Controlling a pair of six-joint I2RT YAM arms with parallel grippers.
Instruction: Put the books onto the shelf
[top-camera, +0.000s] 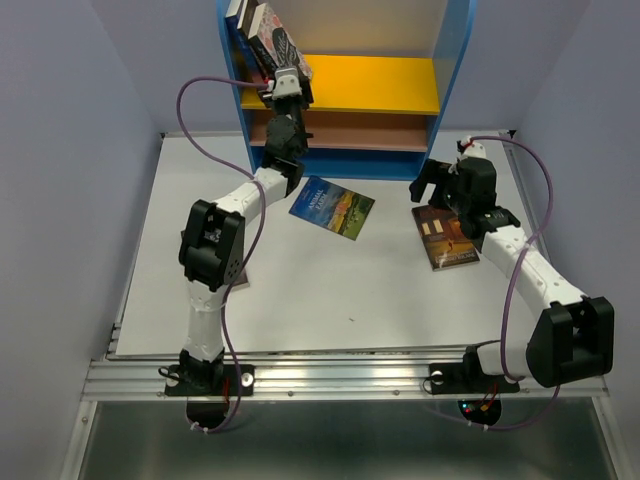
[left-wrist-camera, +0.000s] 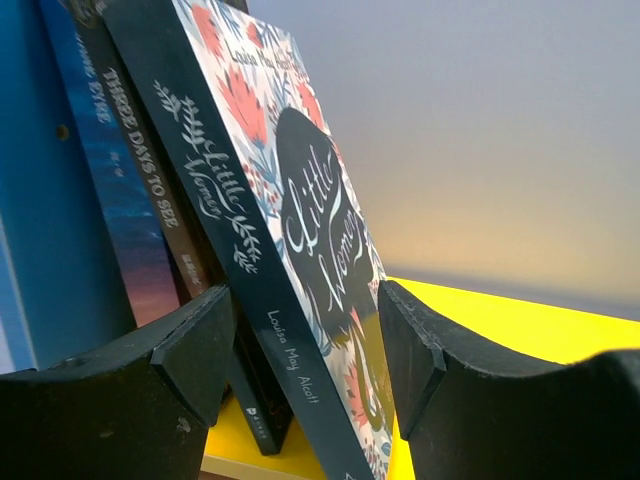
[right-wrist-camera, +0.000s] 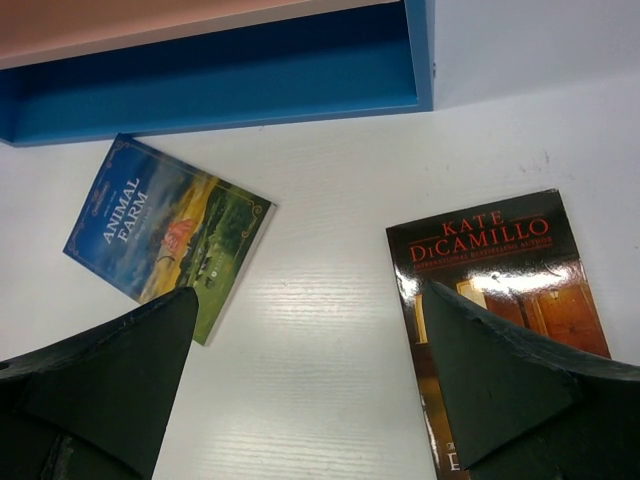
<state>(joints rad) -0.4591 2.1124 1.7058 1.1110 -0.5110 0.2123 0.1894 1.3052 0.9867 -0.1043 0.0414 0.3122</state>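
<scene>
The shelf (top-camera: 455, 60) stands at the table's far edge, blue-framed with a yellow upper board (top-camera: 380, 82) and a brown lower one. Three books lean at the yellow board's left end. The outermost is the dark Little Women (left-wrist-camera: 300, 200), tilted left against two others (left-wrist-camera: 150, 170). My left gripper (top-camera: 288, 72) (left-wrist-camera: 305, 340) is open around its lower part, with a gap at each finger. Animal Farm (top-camera: 332, 206) (right-wrist-camera: 165, 230) and a dark Kate DiCamillo book (top-camera: 447, 238) (right-wrist-camera: 490, 260) lie flat on the table. My right gripper (top-camera: 437, 190) (right-wrist-camera: 310, 295) hovers open between them.
Pale walls close in the white table (top-camera: 330, 300) on both sides. An aluminium rail (top-camera: 340, 375) runs along the near edge. Purple cables loop off both arms. A small dark flat thing (top-camera: 243, 279) peeks out beside the left arm's elbow.
</scene>
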